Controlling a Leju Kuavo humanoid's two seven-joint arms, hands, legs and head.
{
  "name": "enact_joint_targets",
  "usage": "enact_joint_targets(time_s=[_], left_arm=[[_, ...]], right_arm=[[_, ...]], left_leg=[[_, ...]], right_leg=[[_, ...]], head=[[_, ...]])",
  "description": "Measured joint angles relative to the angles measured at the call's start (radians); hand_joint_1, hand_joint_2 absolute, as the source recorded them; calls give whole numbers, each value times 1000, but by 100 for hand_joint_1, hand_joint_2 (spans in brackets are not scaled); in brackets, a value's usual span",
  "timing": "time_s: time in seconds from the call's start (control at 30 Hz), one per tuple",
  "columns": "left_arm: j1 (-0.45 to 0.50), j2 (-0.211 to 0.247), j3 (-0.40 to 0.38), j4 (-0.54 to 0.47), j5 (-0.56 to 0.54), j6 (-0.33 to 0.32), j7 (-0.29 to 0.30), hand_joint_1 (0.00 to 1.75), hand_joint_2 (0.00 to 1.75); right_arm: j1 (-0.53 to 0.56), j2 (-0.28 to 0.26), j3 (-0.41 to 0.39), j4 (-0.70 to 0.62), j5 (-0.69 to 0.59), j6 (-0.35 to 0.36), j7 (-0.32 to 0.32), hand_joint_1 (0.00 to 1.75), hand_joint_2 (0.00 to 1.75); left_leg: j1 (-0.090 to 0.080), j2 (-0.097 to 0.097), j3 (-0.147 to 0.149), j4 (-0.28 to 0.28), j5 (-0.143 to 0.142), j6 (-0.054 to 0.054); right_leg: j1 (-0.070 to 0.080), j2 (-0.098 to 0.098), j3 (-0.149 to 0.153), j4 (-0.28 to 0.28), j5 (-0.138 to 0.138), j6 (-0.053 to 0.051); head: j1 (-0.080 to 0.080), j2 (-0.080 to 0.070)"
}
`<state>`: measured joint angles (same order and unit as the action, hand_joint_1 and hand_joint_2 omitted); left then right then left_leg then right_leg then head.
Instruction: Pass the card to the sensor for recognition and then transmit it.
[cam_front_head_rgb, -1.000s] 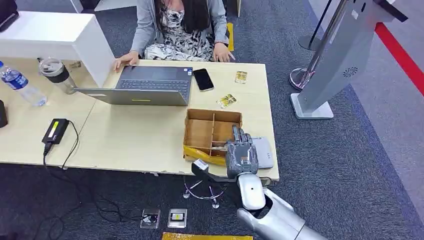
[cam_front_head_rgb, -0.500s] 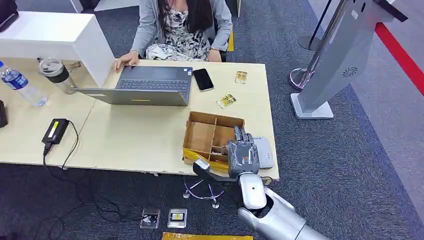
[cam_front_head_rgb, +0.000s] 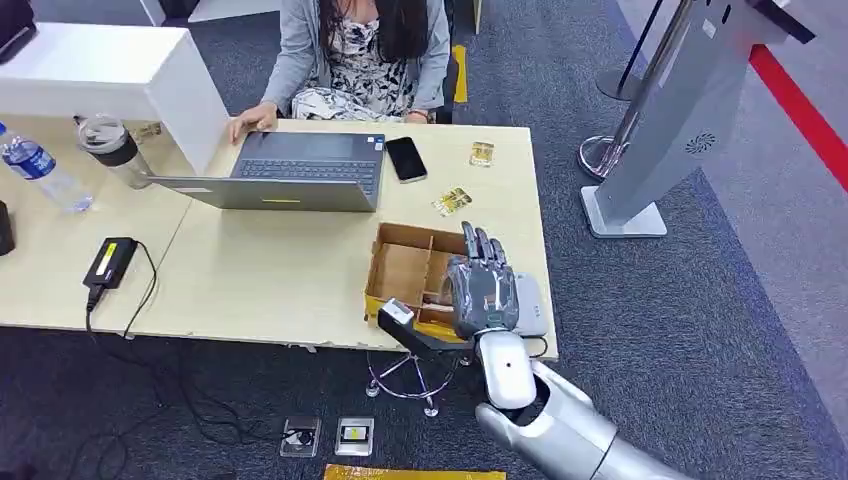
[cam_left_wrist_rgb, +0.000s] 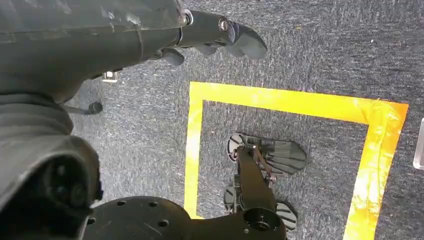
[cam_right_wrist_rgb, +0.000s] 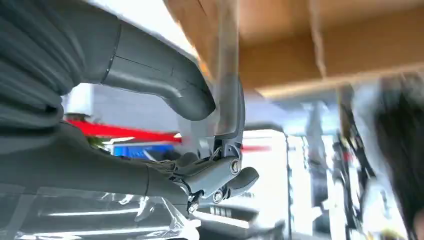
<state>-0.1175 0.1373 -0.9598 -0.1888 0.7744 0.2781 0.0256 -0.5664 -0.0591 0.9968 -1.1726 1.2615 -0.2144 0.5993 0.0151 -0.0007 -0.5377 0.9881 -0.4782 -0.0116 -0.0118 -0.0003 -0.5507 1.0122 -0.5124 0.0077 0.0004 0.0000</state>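
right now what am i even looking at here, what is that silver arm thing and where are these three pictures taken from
It is a humanoid robot standing at a desk. The wide picture comes from a camera high on its body, looking down. The silver arm is its right arm, and the right hand hovers, fingers extended, over a cardboard box with dividers, beside a small grey device. Whether it holds anything I cannot tell.

Also on the desk: a laptop, a black phone, two small gold items, a water bottle, a lidded cup and a black adapter. A person sits opposite.

The other two pictures come from wrist cameras. The left one looks down at carpet with yellow tape, past the left hand, which holds nothing. The right one is a blurred close-up.
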Motion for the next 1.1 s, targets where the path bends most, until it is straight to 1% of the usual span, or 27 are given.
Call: enact_joint_targets(time_s=[0.23, 0.43, 0.53, 0.7, 0.9, 1.0, 1.1], left_arm=[[-7, -2, 0, 0, -14, 3, 0, 0, 0], [-22, -2, -8, 0, -31, -6, 6, 0, 0], [-28, -2, -17, 0, -41, -11, 14, 0, 0], [-42, -3, -25, 0, -51, -19, 23, 0, 0], [-46, -4, -29, 0, -50, -18, 24, 0, 0], [-46, -5, -29, 0, -44, -15, 24, 0, 0], [-44, -6, -29, 0, -42, -14, 24, 0, 0]], right_arm=[[-82, 2, -7, -115, 75, 11, -7, 175, 175], [-120, 25, -7, -119, 83, 16, -19, 175, 175], [-133, 36, -7, -111, 52, 16, -31, 175, 175], [-183, 79, -6, -21, -78, 29, -82, 175, 175], [-228, 143, -6, 106, -180, 43, -112, 175, 175], [-250, 174, -6, 168, -197, 43, -116, 175, 175], [-264, 188, -6, 209, -202, 42, -117, 175, 175]], left_leg=[[0, 0, 0, 0, 0, 0], [0, 0, 0, 0, 0, 0], [0, 0, 0, 0, 0, 0], [0, 0, -1, 0, 0, 0], [0, 0, -1, 0, 0, 0], [0, 0, -1, 0, 0, 0], [0, 0, -1, 0, 0, 0]], right_leg=[[0, 0, 0, 0, 0, 0], [0, 0, 0, 0, 0, 0], [0, 0, 0, 0, 0, 0], [0, 0, 0, 0, 0, 0], [0, 0, 0, 0, 0, 0], [0, 0, 0, 0, 0, 0], [0, -1, -1, 0, 0, 0]], head=[[0, 0], [0, 0], [0, 0], [0, 0], [0, 0], [0, 0], [0, 0]])
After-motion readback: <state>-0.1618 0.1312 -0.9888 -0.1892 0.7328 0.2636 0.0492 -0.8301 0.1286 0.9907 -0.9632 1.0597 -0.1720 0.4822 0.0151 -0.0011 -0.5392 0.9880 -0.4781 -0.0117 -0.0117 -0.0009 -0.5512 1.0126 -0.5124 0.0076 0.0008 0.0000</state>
